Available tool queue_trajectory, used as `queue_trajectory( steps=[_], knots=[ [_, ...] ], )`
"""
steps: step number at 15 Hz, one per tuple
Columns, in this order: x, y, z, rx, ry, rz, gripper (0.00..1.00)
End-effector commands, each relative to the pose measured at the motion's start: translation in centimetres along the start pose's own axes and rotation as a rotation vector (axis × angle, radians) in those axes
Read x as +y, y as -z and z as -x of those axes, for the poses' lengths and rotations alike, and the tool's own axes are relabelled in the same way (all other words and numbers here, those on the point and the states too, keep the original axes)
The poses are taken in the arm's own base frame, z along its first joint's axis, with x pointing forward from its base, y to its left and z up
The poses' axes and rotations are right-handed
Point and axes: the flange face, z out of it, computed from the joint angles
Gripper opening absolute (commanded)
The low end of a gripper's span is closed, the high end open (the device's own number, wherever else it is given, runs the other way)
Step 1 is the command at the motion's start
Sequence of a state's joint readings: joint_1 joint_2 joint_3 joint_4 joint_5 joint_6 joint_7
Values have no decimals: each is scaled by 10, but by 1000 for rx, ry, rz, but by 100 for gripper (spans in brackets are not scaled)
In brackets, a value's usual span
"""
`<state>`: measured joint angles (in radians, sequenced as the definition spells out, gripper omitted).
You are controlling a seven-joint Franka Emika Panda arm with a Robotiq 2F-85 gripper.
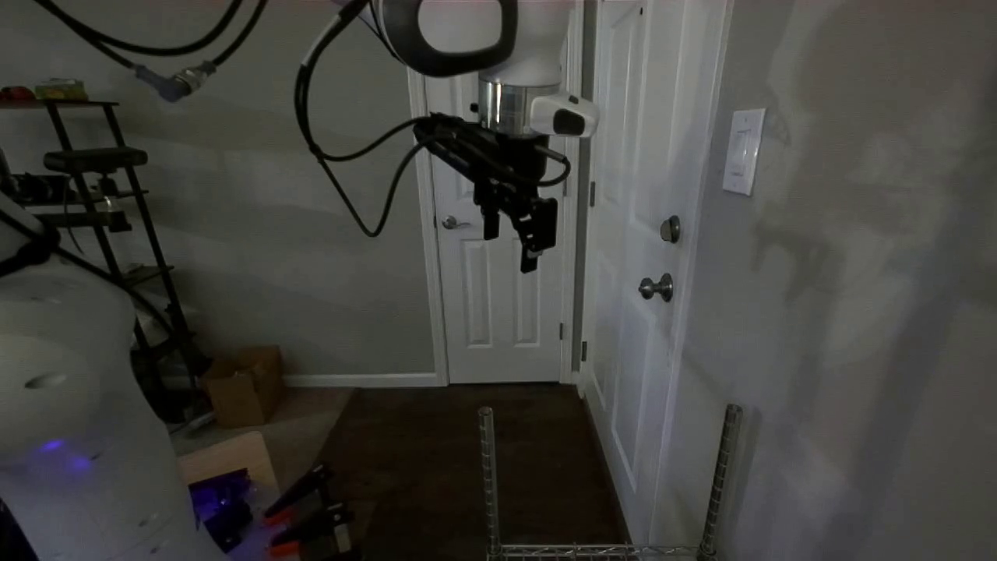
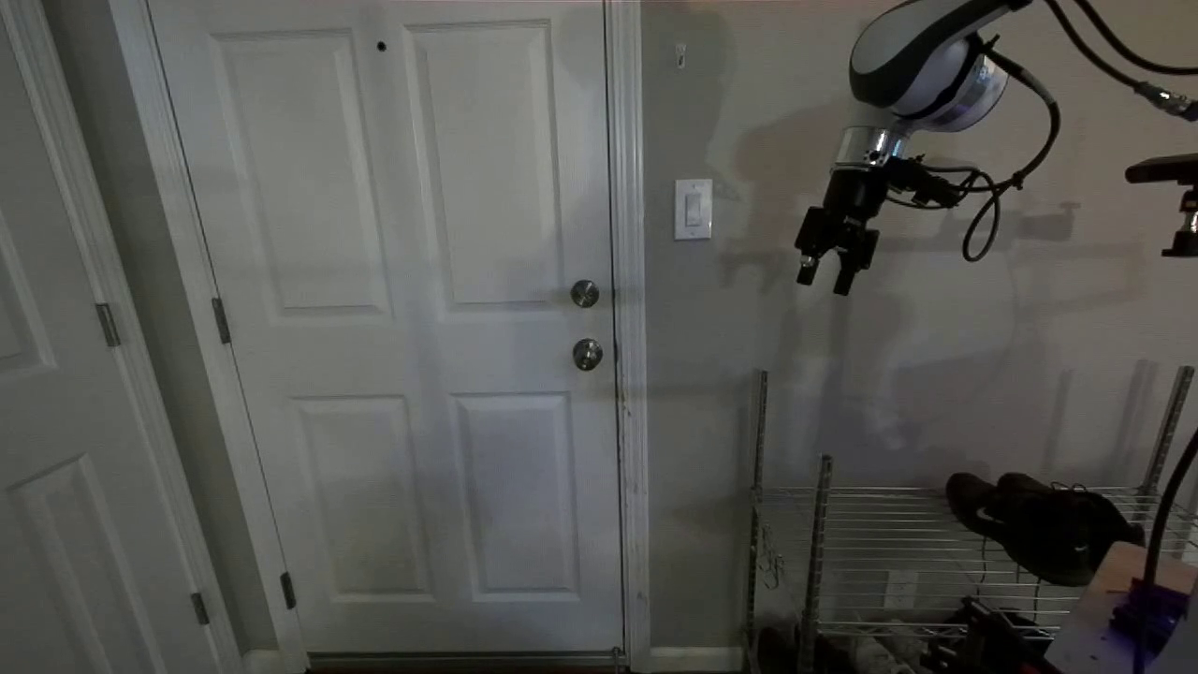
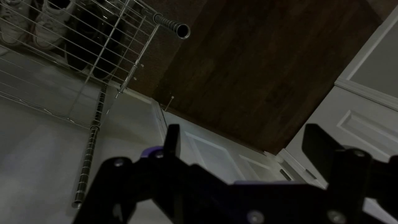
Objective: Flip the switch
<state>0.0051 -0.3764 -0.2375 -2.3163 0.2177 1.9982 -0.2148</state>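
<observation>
The switch (image 1: 744,152) is a white upright plate with a white paddle on the grey wall beside the white door. It also shows in an exterior view (image 2: 693,210), to the right of the door frame. It does not show in the wrist view. My gripper (image 1: 510,249) hangs in the air with its fingers pointing down, apart from the switch. In an exterior view the gripper (image 2: 825,281) is to the right of the switch, with its fingertips lower than the plate. In the wrist view the fingers of the gripper (image 3: 242,132) are wide apart with nothing between them.
The white door (image 2: 421,356) has a metallic deadbolt (image 2: 585,294) above a round knob (image 2: 588,355). A wire rack (image 2: 898,524) with shoes (image 2: 1039,524) stands below my gripper along the wall. Its metal posts (image 1: 488,467) stick up. Cables loop from the arm.
</observation>
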Motion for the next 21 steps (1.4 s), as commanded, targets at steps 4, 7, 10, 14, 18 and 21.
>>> queue_trajectory(
  steps=[4,7,10,14,18,21],
  knots=[
    [10,-32,-27,-13,78,-28,53],
    [5,-65,-60,-21,162,-12,34],
    [4,-87,-99,-16,204,52,15],
    [1,-87,-135,73,204,183,0],
    [-7,-71,-164,227,241,363,1],
    [-13,-63,-187,341,261,479,1]
  ],
)
